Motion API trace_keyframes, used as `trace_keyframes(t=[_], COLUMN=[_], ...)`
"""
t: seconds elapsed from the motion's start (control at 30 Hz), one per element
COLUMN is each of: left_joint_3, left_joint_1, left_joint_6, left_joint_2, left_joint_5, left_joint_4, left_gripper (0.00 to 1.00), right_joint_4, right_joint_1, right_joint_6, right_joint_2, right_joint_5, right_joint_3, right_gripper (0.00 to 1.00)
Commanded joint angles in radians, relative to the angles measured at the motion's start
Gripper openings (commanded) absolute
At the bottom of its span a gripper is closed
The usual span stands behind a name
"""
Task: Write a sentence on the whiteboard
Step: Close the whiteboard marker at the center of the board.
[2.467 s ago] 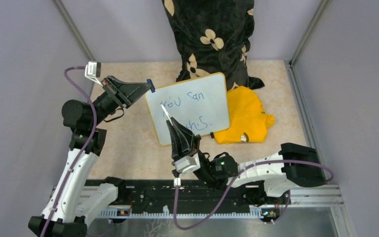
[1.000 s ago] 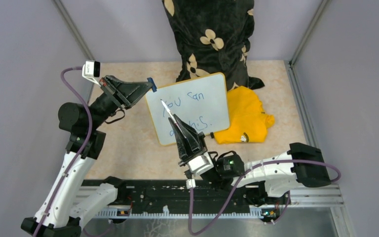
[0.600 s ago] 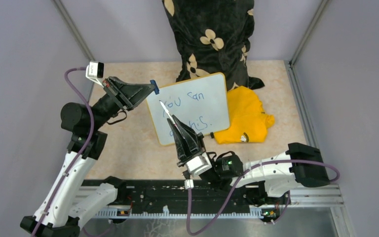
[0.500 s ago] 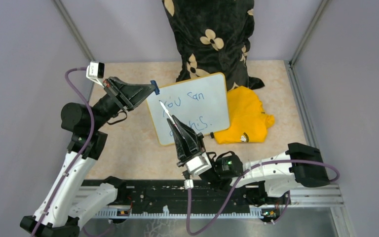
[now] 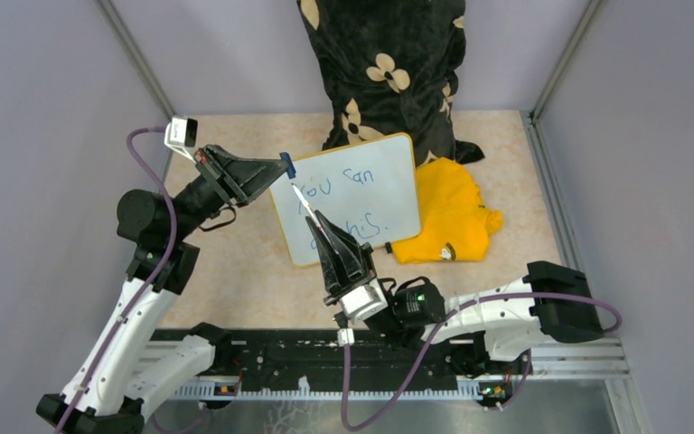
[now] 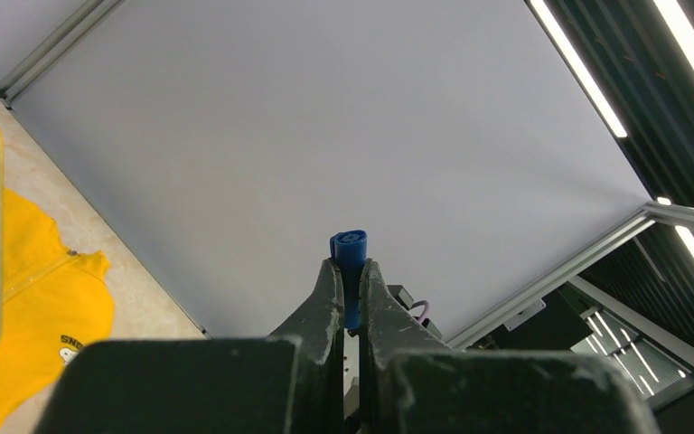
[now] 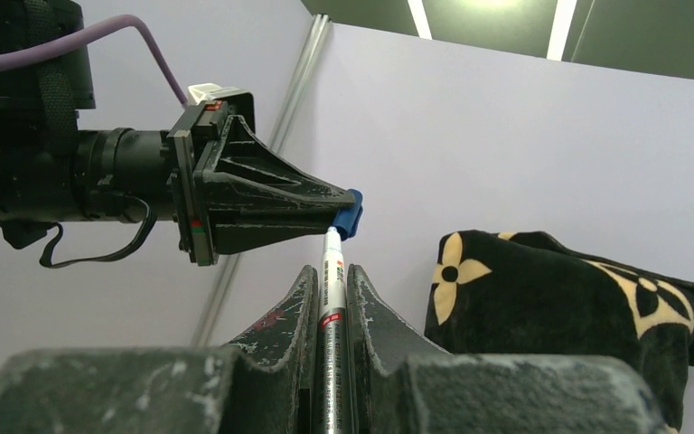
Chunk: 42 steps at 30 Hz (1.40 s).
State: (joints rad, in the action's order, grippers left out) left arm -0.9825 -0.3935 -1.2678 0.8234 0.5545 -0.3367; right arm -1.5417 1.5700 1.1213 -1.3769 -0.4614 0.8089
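Note:
The whiteboard lies on the table with the blue sentence "you can" over "this.", partly hidden by my right gripper. My right gripper is shut on a white marker, its tip pointing up and away over the board's left part; the marker also shows in the right wrist view. My left gripper is shut on the blue marker cap, held in the air just left of the marker's tip. In the right wrist view the cap sits right at the marker's tip. The cap also shows in the left wrist view.
A yellow cloth lies against the board's right edge. A black flowered cloth hangs at the back behind the board. Grey walls close in on both sides. A black rail runs along the near edge.
My left gripper has moved right with the cap, closing on the marker's tip. My right gripper rose a little with the marker and now holds still.

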Motion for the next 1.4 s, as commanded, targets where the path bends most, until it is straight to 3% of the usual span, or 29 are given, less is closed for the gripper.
trace_keyframes(t=[0.0, 1.37], left_joint_3=[0.007, 0.027], left_joint_1=[-0.011, -0.022], left_joint_6=[0.002, -0.014], left_joint_2=[-0.022, -0.059], left_joint_5=[0.004, 0.011], left_joint_4=[-0.022, -0.099], left_gripper=[0.0, 0.0], right_joint_4=[-0.179, -0.18], right_joint_1=[0.012, 0.012], right_joint_6=[-0.008, 0.001], right_joint_2=[0.002, -0.01], right_joint_5=[0.003, -0.005], right_joint_3=[0.056, 0.065], right_gripper=[0.0, 0.0])
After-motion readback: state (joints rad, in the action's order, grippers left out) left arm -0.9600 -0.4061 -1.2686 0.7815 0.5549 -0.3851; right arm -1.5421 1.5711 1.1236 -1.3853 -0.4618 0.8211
